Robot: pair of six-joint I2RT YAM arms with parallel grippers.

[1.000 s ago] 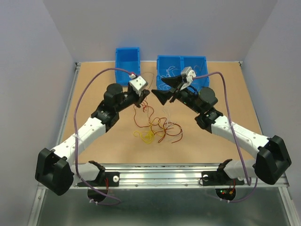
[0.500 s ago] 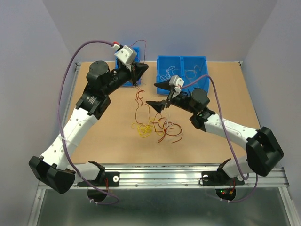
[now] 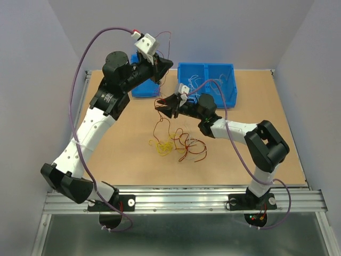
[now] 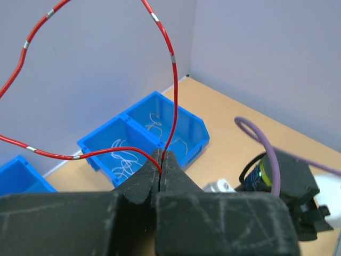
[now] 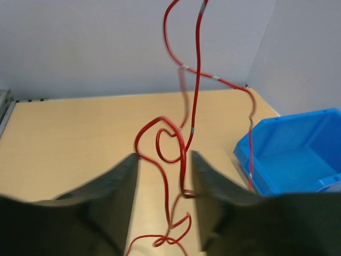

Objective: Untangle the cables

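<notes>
While the left gripper (image 3: 166, 65) pinches a red wire (image 4: 173, 74) high above the table (image 3: 125, 160) and the right gripper (image 5: 164, 176) stands spread around a red strand lower down, a hard pull could tighten the cables (image 3: 176, 145) clumped on the table or lift the whole clump.

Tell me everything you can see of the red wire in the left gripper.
Thin, glossy red wire with small silver bands. The left gripper pinches it, shut, high above the table, with loops arching beyond the grip. Below, it hangs curling above the open right gripper.
</notes>
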